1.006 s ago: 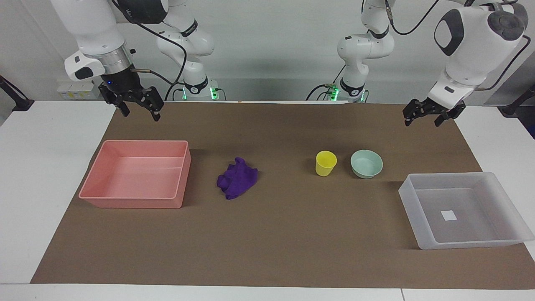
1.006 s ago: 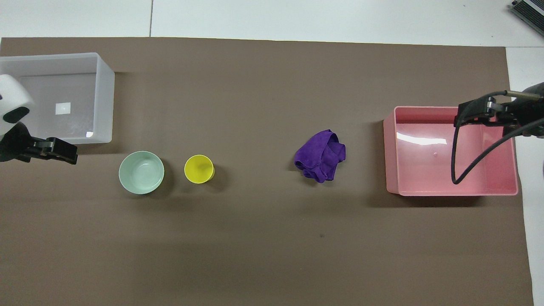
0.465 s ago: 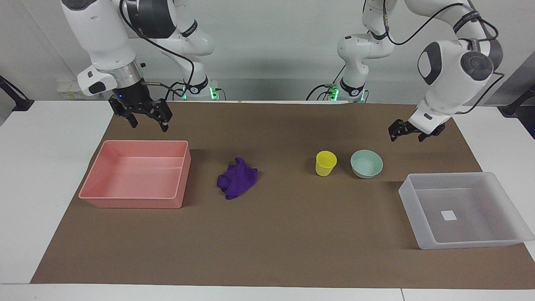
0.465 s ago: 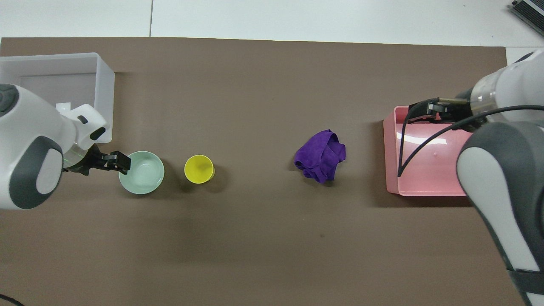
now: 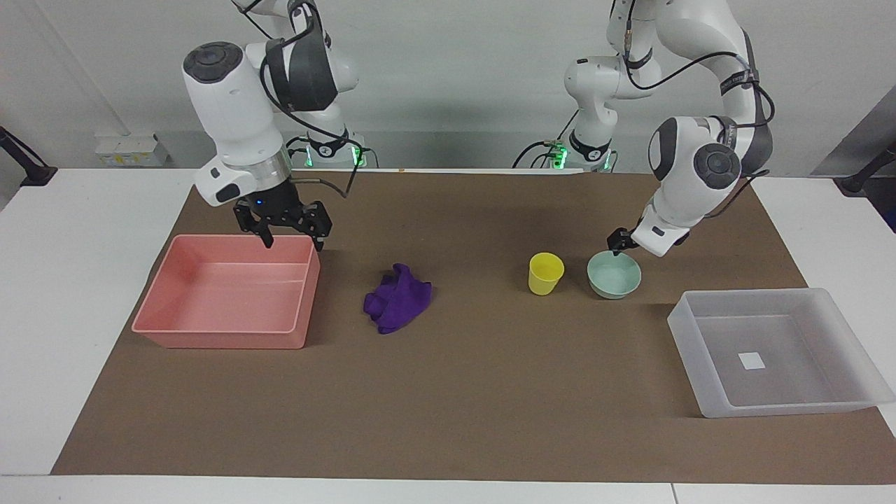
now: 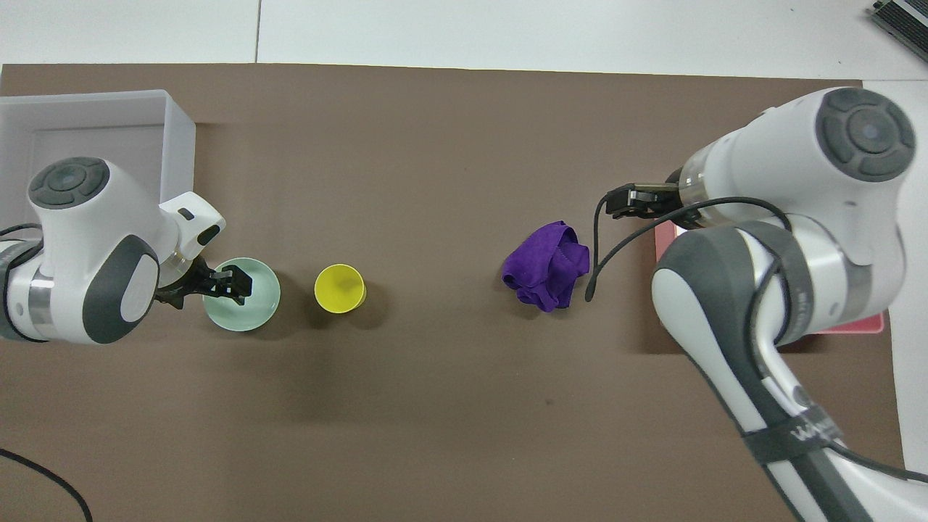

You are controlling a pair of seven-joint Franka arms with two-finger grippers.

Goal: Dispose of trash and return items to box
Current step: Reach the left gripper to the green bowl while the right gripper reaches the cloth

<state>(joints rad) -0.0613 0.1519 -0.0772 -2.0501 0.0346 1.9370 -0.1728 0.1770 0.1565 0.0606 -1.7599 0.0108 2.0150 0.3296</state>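
Left gripper [image 5: 619, 246], jaws spread wide and empty, just above rim of pale mint-green round bowl [image 5: 614, 275] beside small bright yellow plastic cup [image 5: 545, 273]. Right gripper [image 5: 292, 243], wide and empty, over corner of pink rectangular bin [image 5: 231, 292]. Deep-purple crumpled cloth wad [image 5: 396, 298] between bin and cup. Translucent whitish plastic box [image 5: 773, 352] at left arm's end of table.

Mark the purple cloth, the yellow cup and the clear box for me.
purple cloth [image 5: 396, 302]: facing view, middle of the crumpled wad.
yellow cup [image 6: 339, 288]: overhead view, inside its open mouth.
clear box [image 5: 686, 311]: facing view, rim at the corner nearest the bowl.
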